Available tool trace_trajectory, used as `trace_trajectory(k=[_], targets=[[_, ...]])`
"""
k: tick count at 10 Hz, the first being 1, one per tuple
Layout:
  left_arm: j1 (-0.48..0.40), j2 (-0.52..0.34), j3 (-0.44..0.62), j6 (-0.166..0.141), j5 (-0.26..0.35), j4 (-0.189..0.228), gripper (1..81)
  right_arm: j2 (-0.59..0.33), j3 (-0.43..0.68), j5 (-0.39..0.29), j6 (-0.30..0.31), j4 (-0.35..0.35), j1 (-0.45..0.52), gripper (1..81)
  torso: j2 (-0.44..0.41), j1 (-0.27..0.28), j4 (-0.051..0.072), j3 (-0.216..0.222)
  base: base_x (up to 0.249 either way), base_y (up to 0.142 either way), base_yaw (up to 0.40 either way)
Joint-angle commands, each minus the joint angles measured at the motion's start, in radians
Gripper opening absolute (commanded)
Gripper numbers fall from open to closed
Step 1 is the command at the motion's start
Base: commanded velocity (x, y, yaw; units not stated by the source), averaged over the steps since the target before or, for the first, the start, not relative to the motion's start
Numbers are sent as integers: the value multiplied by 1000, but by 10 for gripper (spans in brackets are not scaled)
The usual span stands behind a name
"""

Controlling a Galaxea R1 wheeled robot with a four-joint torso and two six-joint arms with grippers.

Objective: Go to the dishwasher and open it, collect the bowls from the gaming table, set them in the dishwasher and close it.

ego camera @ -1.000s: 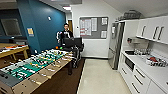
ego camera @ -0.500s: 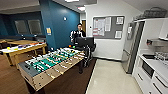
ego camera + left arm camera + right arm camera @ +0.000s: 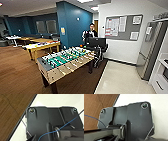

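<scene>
Whether either gripper's fingers were apart or together could not be told; the long pale-topped, yellow-edged gaming table [image 3: 42,45] stood far ahead.

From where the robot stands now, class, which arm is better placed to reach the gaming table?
Left, though only slightly. The gaming table lies far off to the robot's left, beyond the football table. Neither arm could reach it from here.

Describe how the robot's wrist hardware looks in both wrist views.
Both wrists carry a wide dark grey plate with rounded corners and round metallic fittings. A jointed dark bar sits beside each. A thin blue cable crosses the left plate.
</scene>
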Motion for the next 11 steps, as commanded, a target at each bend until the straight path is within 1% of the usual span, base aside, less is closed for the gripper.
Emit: trace_trajectory(k=[1,11], targets=[[-39,-10,-3,9,42,13,811,-14,0,-45,-3,-12,48,811,0,0,0,0,0,0,362],[-38,-2,-3,9,48,12,811,-7,-3,-45,-5,-12,48,811,0,0,0,0,0,0,362]])
